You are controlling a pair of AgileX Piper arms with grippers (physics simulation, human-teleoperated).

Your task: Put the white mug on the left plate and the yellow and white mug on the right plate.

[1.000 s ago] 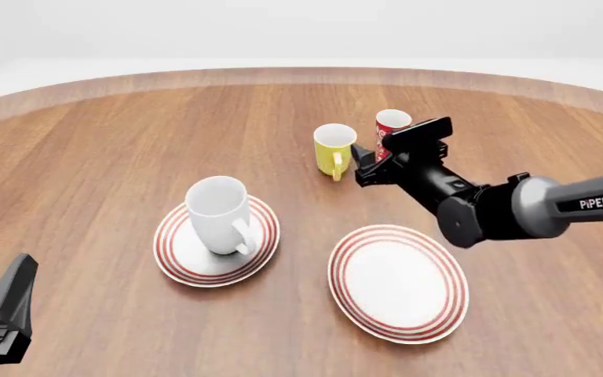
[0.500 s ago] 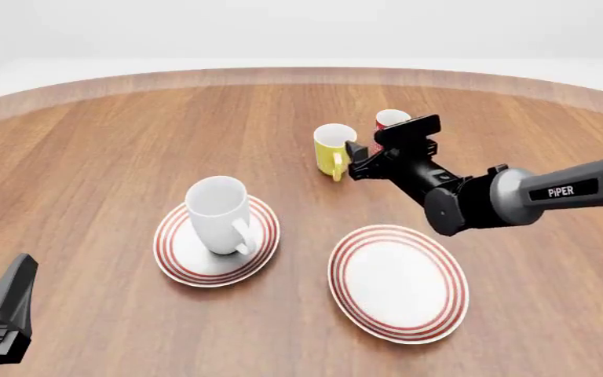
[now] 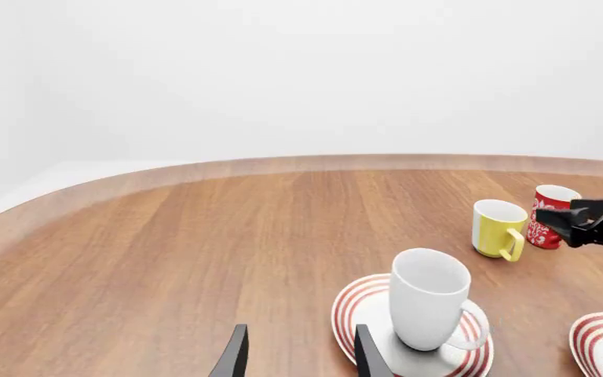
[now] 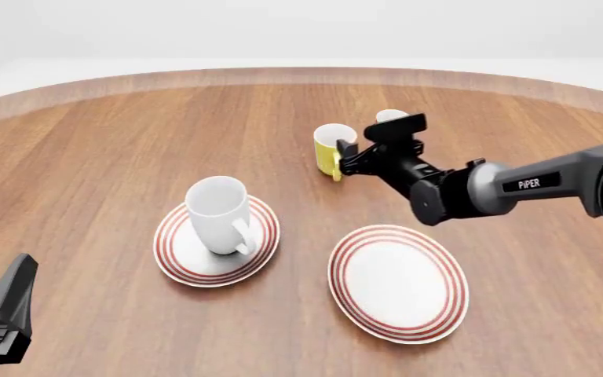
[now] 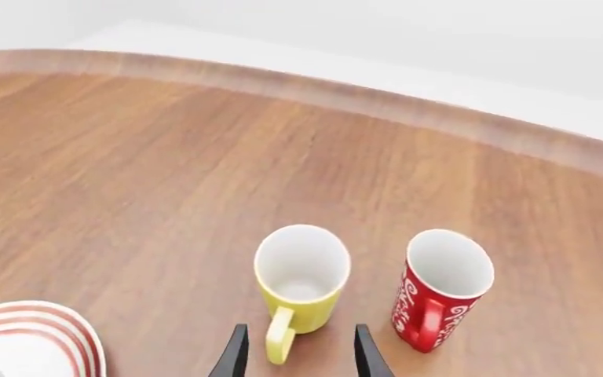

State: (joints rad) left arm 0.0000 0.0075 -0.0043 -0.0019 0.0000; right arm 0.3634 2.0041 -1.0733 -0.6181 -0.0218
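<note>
Right end effector (image 4: 350, 159) is out over the far middle of the table (image 4: 103, 149), fingers apart, with the handle of the yellow and white mug (image 4: 330, 148) lying in line with the gap between them in the right wrist view; whether the fingers (image 5: 232, 355) touch the handle cannot be told. The mug stands upright on bare wood, handle turned toward the near edge, white inside showing. Just beside it, on the right arm's side, stands a red cup (image 5: 440, 287) with white markings, upright, close to but apart from the mug; in the front view the arm covers most of this cup, only its rim showing. The right plate (image 4: 398, 281) lies nearer the front edge, below the right arm, bare, well apart from the yellow mug. The white mug (image 4: 219, 214) stands upright on the left plate (image 4: 173, 251), handle facing the near right side, sitting about in the middle of the plate. Left end effector (image 3: 297, 357) sits at the near left corner of the table, fingers apart and holding nothing, with the left plate's rim just beyond one fingertip in the left wrist view.
</note>
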